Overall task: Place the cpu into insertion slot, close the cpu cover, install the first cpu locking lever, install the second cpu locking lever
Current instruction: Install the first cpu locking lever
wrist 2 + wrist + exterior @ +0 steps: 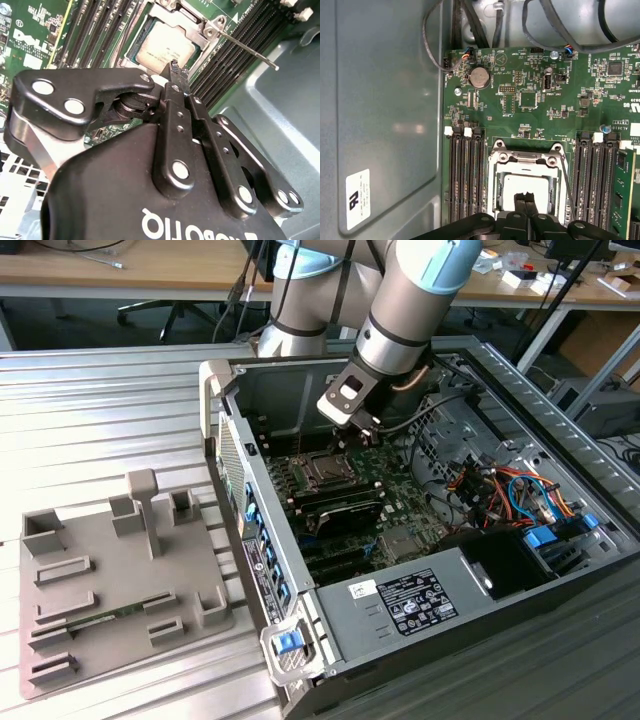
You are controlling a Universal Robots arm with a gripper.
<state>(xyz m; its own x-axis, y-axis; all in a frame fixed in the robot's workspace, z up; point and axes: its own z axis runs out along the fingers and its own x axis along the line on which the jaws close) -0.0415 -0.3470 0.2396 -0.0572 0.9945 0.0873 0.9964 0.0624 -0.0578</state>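
The cpu (pixel 527 187) lies silvery-grey in the insertion slot (pixel 325 471) on the green motherboard; it also shows in the second wrist view (pixel 162 47). The cpu cover (pixel 525 159), a silvery frame, lies flat around the chip, whose face shows through the cut-out. One thin locking lever (pixel 247 49) sticks out free over the memory slots, and appears in the first wrist view as a slim rod (pixel 566 185). My gripper (pixel 525 206) hangs just above the chip, its black fingers pressed together and holding nothing; its tip (pixel 175 70) is over the chip's edge.
The open computer case (pixel 215 390) has tall metal walls around the board. Black memory slots (pixel 465 180) flank the socket on both sides. Bundled cables (pixel 500 490) and a power supply (pixel 420 600) lie toward the exterior view's right. A grey fixture tray (pixel 110 570) sits outside the case.
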